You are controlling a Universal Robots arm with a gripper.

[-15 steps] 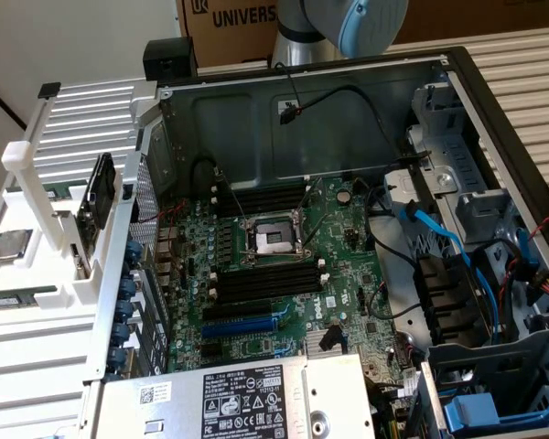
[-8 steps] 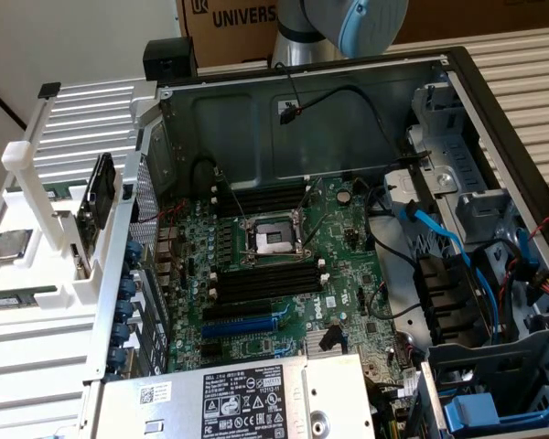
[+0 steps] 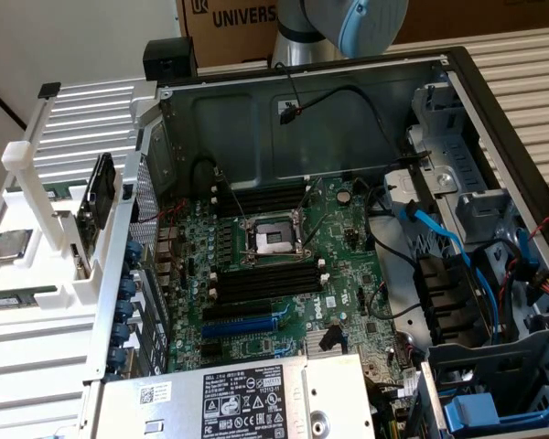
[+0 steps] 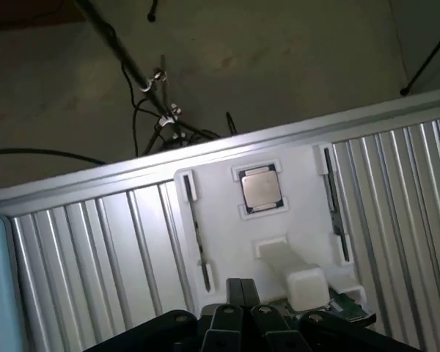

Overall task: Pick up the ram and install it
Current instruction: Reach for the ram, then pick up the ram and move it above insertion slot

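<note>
A ram stick [image 3: 18, 297], thin and green, lies in a slot of the white fixture [image 3: 46, 320] at the exterior view's left, outside the computer case. A second green stick [image 3: 38, 191] sits in a slot farther back. In the wrist view both appear as thin dark strips standing on edge, the ram [image 4: 196, 227] and the other stick [image 4: 336, 209], either side of a square silver CPU chip [image 4: 260, 188]. My gripper [image 4: 238, 308] hangs above the fixture, shut, with nothing between its fingers. Long black empty memory slots [image 3: 261, 279] lie on the motherboard [image 3: 256, 329] beside the CPU socket [image 3: 273, 240].
A tall white post [image 4: 302, 280] rises from the fixture close to my fingers. A black upright part [image 3: 101, 190] stands at the fixture's edge. Cables [image 3: 430, 238] and drive cages [image 3: 494, 366] crowd the case at the exterior view's right. The arm [image 3: 348, 23] is above the case's back wall.
</note>
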